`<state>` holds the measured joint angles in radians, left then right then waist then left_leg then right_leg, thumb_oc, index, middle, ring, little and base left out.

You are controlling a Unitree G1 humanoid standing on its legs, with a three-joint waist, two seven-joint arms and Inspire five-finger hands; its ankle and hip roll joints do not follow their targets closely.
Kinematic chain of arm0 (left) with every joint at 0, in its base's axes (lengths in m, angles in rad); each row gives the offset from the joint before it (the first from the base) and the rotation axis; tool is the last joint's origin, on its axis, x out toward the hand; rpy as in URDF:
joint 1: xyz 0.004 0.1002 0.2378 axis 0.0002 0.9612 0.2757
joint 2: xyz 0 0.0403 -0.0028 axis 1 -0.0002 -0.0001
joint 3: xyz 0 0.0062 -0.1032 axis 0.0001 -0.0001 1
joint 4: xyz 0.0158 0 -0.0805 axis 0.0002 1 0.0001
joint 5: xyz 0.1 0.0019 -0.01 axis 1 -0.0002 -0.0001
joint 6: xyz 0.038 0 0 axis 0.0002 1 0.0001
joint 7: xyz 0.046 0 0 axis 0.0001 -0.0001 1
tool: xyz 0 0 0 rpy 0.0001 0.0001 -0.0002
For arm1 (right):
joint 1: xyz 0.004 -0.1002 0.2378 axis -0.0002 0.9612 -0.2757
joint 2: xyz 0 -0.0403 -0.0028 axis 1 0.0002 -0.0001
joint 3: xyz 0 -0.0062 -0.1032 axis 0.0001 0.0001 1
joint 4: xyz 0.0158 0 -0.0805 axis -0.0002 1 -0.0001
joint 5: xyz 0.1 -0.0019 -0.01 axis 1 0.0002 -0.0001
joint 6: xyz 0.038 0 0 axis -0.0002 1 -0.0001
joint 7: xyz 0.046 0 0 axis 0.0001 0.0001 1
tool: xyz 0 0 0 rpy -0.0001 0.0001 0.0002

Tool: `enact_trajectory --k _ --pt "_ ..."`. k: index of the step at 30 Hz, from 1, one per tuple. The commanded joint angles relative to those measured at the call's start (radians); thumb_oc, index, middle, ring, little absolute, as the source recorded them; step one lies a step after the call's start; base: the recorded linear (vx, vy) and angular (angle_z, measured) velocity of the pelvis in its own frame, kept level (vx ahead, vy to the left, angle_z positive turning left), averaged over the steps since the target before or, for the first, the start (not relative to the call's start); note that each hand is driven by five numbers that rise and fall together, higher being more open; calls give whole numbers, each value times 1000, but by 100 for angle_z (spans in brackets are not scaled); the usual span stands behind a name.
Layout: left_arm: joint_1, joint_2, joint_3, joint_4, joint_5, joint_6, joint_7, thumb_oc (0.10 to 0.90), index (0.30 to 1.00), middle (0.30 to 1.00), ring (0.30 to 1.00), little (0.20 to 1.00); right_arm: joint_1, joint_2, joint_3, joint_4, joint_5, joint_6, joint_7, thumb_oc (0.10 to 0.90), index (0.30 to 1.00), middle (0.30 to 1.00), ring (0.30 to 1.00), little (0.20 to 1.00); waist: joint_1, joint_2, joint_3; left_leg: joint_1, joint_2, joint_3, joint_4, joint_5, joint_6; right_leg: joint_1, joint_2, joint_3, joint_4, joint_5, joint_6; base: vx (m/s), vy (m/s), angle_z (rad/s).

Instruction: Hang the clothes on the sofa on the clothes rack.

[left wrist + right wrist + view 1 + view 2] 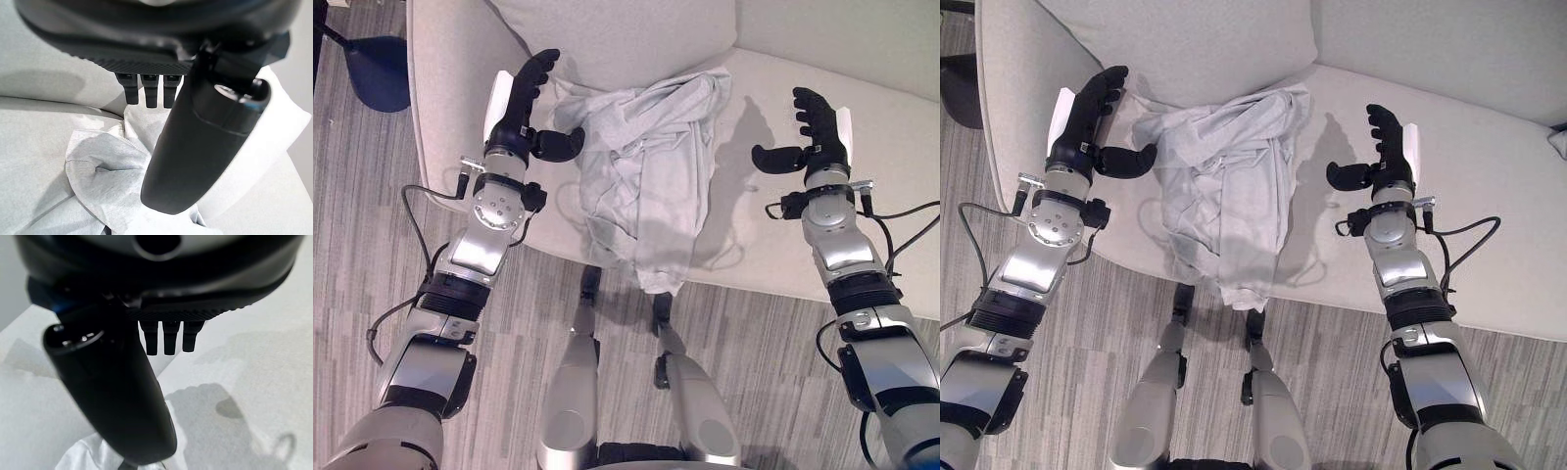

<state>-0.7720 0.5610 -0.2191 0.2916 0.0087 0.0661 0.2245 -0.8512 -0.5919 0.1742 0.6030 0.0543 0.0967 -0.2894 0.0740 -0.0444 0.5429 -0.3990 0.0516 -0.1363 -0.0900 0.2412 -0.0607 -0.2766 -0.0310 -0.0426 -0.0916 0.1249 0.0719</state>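
The left hand (522, 103) hangs open and empty, thumb toward the grey garment (646, 176) just to its right. The right hand (815, 132), likewise open and empty, stands farther off across bare sofa (862, 245) seat. The garment lies crumpled between them, its long axis running far-to-near, its hem drooping over the front edge.

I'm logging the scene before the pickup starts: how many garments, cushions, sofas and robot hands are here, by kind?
Garment: 1, the crumpled light grey garment on the seat
Back cushion: 1, the cushion
Sofa: 1, the pale sofa
Robot hands: 2, the left hand and the right hand, both open
Total: 5
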Motion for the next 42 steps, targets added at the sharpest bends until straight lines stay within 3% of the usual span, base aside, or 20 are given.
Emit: enact_trajectory --k 1,11,17,27,35,39,42 --pt "-108 1 65 -51 43 -91 45 800 900 900 900 900 -162 -105 28 -27 49 -74 -41 800 900 900 900 900 -4 3 -23 66 1 13 3 -191 26 -60 -60 54 4 -12 -39 0 0 0" --pt "-118 -143 115 -81 22 -90 57 800 900 900 900 900 -503 -85 254 192 103 -72 -59 800 900 900 900 900 6 15 -23 -24 12 -14 3 -186 13 -145 -52 67 4 0 -34 16 -12 4" --pt "-255 -124 68 -50 41 -84 85 800 900 900 900 900 -634 -59 336 218 124 -88 -67 800 900 900 900 900 12 31 -23 -71 11 -28 3 -190 12 -186 -44 75 4 -1 -36 10 -8 1" --pt "-385 -90 -10 32 29 -85 100 800 900 900 900 900 -643 5 358 206 122 -93 -48 800 900 900 900 900 17 38 -23 -110 12 -41 3 -191 12 -232 -41 69 4 2 -34 17 -7 0" --pt "-393 -65 -25 19 44 -81 101 800 900 900 900 900 -617 22 350 161 112 -96 -42 800 900 900 900 900 20 36 -23 -139 15 -53 3 -188 8 -263 -39 76 4 6 -34 6 1 0" --pt "-201 -135 101 -132 63 -74 100 800 900 900 900 900 -442 17 266 111 58 -95 -42 800 900 900 900 900 28 48 -23 -155 13 -57 3 -186 0 -275 -44 77 4 4 -33 50 -29 0" --pt "-154 -137 126 -156 80 -75 106 800 900 900 900 900 -403 9 241 117 45 -96 -45 800 900 900 900 900 30 54 -23 -151 12 -57 3 -188 2 -272 -43 80 4 3 -33 16 -29 -2"
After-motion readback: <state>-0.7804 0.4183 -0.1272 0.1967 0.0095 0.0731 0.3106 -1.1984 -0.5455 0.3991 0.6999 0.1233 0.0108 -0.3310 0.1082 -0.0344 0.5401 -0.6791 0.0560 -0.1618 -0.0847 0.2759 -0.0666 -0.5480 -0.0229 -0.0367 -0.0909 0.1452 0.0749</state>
